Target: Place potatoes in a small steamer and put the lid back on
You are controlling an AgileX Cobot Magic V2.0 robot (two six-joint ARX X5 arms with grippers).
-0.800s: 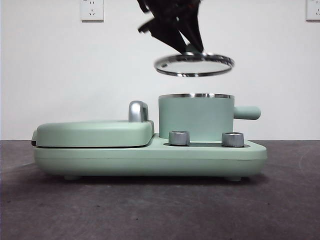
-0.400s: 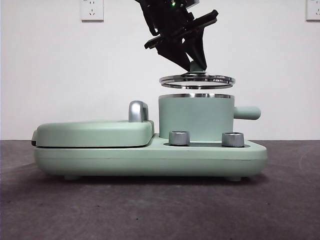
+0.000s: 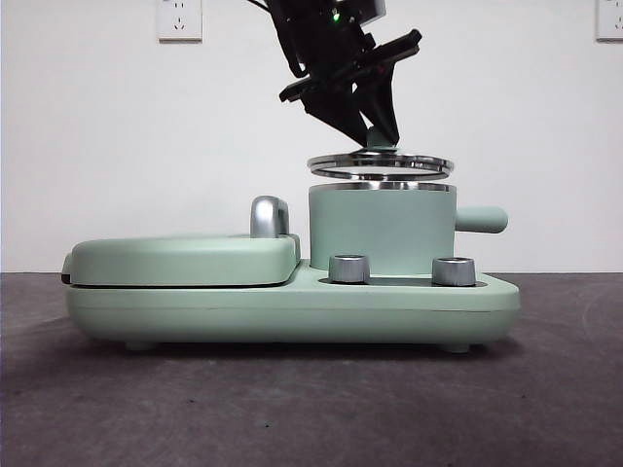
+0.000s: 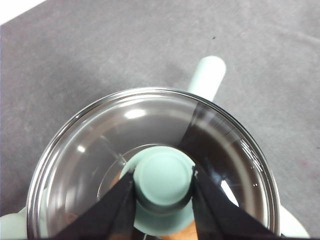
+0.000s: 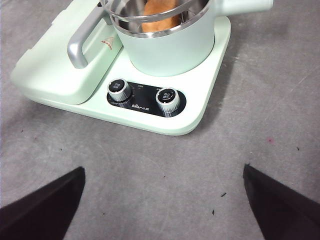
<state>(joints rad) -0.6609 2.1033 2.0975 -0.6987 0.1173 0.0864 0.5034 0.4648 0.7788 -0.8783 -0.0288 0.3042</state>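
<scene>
One arm is busy: the left gripper (image 3: 382, 133) comes down from above, its jaws pinching the mint-green knob (image 4: 163, 178) of the lid (image 3: 380, 164). That glass disc hangs level just above the chrome rim of the small steamer (image 3: 382, 230), not quite touching it. Inside the pot, the potato (image 5: 161, 13) shows tan-brown. The steamer sits on the right of the green cooker base (image 3: 292, 309), behind two silver dials (image 5: 144, 95). The right gripper (image 5: 162, 200) waits over the near table (image 3: 311, 409), jaws spread wide.

Dark grey table (image 3: 292, 409), mint-green cooker base (image 3: 292, 309) resting directly on it, small dark specks on the surface
</scene>
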